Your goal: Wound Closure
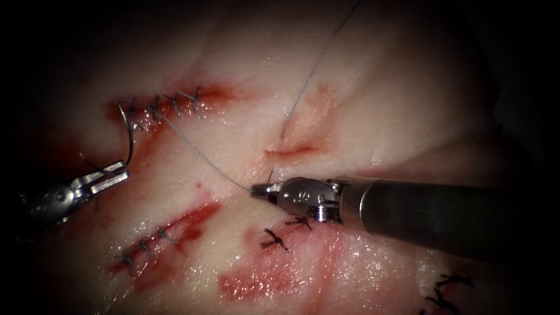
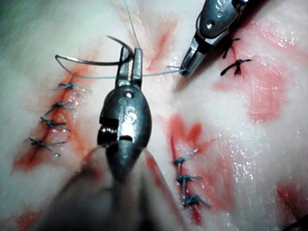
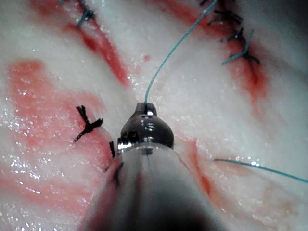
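The left tool sits left of the stitched upper cut, its jaws shut on the curved needle near one end. The needle arcs up toward the cut's left end and looks free of the tissue. In the left wrist view the needle curves away from the left tool. Thread runs from the needle's far end past the stitched cut down to the right tool, whose jaws are shut on it. The right wrist view shows the right tool pinching the thread. The right tool also appears in the left wrist view.
A second strand of thread comes down from the top to a small open cut just above the right tool. A stitched cut lies lower left. Dark knots sit below the right tool. Red fluid marks the near tissue.
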`<state>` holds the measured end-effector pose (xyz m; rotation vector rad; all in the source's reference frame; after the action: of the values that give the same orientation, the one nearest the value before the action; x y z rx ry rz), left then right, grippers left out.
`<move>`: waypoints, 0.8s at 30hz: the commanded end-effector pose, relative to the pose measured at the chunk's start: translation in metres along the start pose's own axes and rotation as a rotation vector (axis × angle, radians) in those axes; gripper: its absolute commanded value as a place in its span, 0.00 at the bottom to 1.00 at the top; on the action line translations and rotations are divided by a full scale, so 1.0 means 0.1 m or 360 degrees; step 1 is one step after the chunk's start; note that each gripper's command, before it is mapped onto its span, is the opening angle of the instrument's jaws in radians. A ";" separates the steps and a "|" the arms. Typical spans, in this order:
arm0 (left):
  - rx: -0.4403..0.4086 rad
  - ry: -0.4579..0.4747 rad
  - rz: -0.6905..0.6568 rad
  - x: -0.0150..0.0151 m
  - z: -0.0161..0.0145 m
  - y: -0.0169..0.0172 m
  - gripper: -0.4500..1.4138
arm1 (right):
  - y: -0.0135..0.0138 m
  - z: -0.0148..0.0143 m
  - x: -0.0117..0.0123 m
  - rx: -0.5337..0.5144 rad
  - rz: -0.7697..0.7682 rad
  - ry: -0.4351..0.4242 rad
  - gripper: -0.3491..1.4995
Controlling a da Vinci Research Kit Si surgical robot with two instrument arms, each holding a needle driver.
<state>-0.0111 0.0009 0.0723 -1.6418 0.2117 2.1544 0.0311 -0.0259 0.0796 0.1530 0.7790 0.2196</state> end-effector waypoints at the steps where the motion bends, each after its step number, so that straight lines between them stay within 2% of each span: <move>1: 0.0011 -0.0009 0.0001 -0.004 0.009 -0.004 0.00 | -0.011 0.005 0.019 0.0025 0.0002 0.0026 0.00; 7: 0.0096 -0.0041 0.0003 -0.012 0.015 -0.015 0.00 | -0.033 -0.008 0.066 0.0150 0.0012 0.0152 0.00; 14: 0.0152 -0.0073 0.0035 -0.015 0.012 -0.021 0.00 | -0.047 -0.009 0.080 0.0204 -0.0016 0.0217 0.00; 18: 0.0200 -0.0058 0.0044 -0.014 0.007 -0.030 0.00 | -0.055 -0.007 0.100 0.0234 -0.0038 0.0295 0.01; 19: 0.0238 -0.0050 0.0054 -0.014 0.004 -0.037 0.00 | -0.049 -0.005 0.102 0.0210 -0.0032 0.0351 0.55; 20: 0.0238 -0.0050 0.0054 -0.014 0.004 -0.037 0.00 | -0.049 -0.005 0.102 0.0210 -0.0032 0.0351 0.55; 21: 0.0263 -0.0052 0.0077 -0.014 0.001 -0.040 0.00 | -0.042 -0.005 0.103 0.0157 -0.0020 0.0387 0.77; 22: 0.0291 -0.0067 0.0108 -0.014 -0.002 -0.045 0.00 | -0.036 -0.006 0.102 0.0107 -0.0006 0.0399 0.85; 24: 0.0342 -0.0088 0.0135 -0.015 -0.014 -0.054 0.00 | -0.019 -0.016 0.096 -0.0002 0.0019 0.0397 0.92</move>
<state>-0.0068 0.0044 0.0735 -1.4761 0.4847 2.1514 0.0367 -0.0262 0.0712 0.1403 1.0279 0.2463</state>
